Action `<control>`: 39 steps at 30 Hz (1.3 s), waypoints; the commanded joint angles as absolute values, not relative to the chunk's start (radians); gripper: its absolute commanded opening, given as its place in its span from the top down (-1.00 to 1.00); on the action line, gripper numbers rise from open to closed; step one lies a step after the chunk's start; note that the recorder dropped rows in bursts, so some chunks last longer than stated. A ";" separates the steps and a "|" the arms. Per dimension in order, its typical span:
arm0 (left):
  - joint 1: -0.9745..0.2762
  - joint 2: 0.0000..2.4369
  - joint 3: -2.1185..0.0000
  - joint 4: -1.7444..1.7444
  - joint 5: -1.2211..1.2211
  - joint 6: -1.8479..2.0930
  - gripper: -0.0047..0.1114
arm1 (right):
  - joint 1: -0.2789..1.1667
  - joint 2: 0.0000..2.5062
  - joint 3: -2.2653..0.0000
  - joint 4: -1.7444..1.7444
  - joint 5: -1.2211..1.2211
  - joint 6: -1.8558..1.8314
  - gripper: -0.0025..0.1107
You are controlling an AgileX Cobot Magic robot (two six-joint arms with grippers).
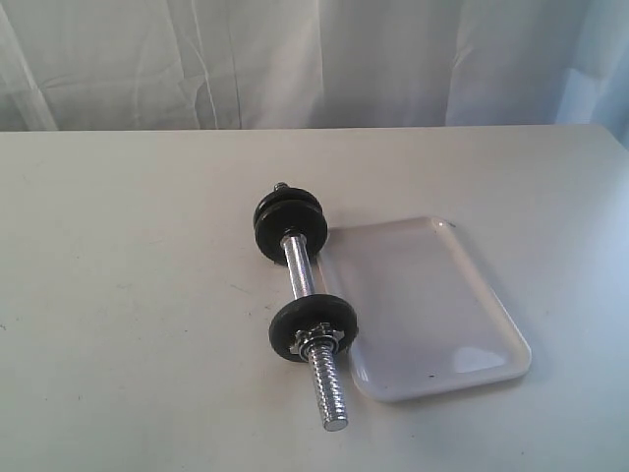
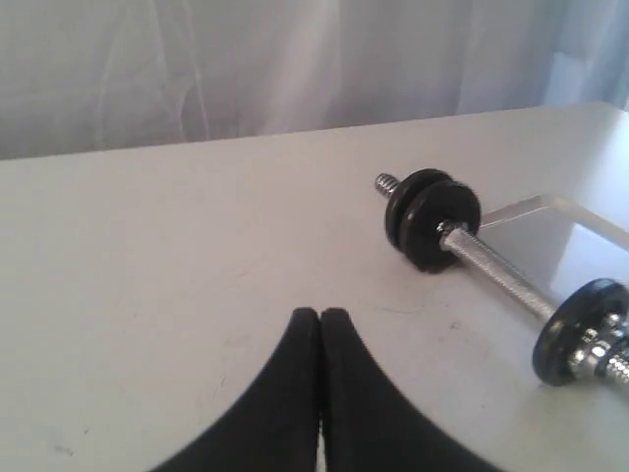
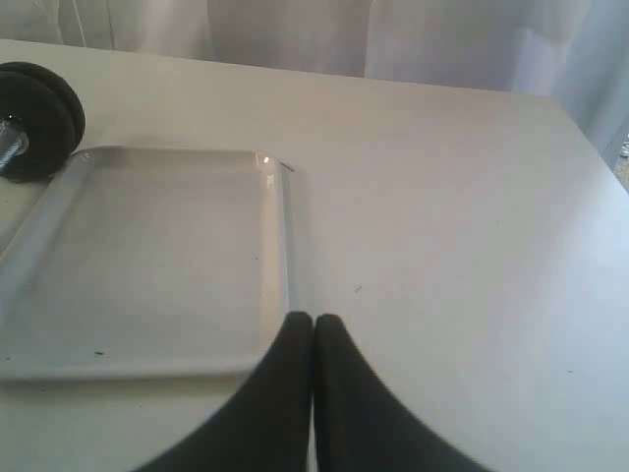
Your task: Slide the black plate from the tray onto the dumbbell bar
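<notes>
The chrome dumbbell bar (image 1: 298,264) lies on the table beside the white tray (image 1: 423,295), which holds nothing. The black plate (image 1: 295,329) sits on the bar's near threaded end, with the star-shaped silver nut (image 1: 320,339) against it. Two more black plates (image 1: 290,224) sit on the far end. In the left wrist view my left gripper (image 2: 320,315) is shut with nothing in it, over bare table, apart from the bar (image 2: 496,268) and the plate (image 2: 580,320). My right gripper (image 3: 314,320) is shut and empty, beside the tray's rim (image 3: 278,246). Neither gripper shows in the exterior view.
The pale table (image 1: 118,295) stretches left of the dumbbell. A white curtain (image 1: 295,59) hangs behind the table's far edge. The table's right edge (image 3: 580,128) shows in the right wrist view.
</notes>
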State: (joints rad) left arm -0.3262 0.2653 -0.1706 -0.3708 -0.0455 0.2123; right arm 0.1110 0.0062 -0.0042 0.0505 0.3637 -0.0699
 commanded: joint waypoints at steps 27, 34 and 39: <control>-0.042 0.000 0.000 -0.238 0.224 -0.054 0.92 | 0.108 0.000 0.000 0.049 0.349 -0.071 0.96; -0.042 0.000 0.000 -0.224 0.213 -0.052 0.92 | 0.108 0.000 0.000 0.049 0.349 -0.071 0.96; -0.042 0.000 0.000 -0.222 0.211 -0.050 0.92 | 0.108 0.000 0.000 0.049 0.349 -0.071 0.96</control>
State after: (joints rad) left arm -0.0449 0.0049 -0.0045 -0.2185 0.2197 -0.0442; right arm 0.1110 0.0062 -0.0042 0.0505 0.3637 -0.0699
